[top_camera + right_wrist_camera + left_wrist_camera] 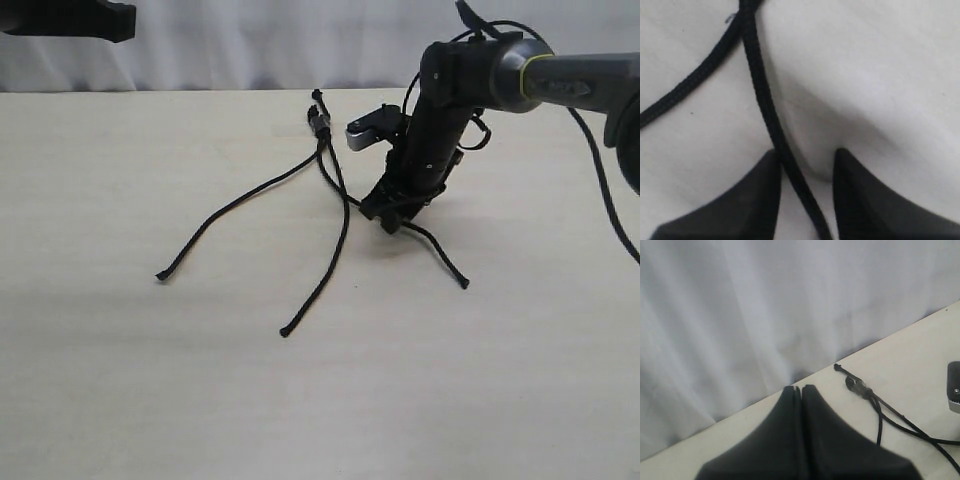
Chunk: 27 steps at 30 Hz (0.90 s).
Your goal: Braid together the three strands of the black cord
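Table (450, 400) roomy up front; R gripper (807, 165) straddles one strand (762, 85), closing on it; L gripper (801, 390) clenched.

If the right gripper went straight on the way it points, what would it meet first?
Most likely the strand lying between the right gripper's open fingers, with the table just behind it.

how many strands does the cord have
3. Left strand sweeps left, middle strand runs down the centre, right strand passes through the open right gripper. None looks hidden.
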Each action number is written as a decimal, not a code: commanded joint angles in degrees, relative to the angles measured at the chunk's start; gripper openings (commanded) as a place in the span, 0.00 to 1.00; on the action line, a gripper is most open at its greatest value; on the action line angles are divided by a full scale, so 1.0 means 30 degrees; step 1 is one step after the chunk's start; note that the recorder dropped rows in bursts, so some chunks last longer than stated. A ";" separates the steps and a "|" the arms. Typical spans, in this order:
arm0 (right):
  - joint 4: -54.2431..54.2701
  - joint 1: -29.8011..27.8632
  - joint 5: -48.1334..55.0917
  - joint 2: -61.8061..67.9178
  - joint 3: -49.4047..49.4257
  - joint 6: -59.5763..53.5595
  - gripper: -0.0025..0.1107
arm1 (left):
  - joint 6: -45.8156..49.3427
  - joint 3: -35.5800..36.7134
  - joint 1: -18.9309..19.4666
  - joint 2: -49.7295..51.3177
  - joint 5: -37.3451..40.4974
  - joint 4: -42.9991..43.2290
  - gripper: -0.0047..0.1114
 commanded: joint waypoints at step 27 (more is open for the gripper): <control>-0.0632 -0.2057 -0.1449 -0.1125 -0.1033 0.3305 0.06 | 0.0022 0.0080 0.0018 -0.0083 -0.0134 -0.0003 0.04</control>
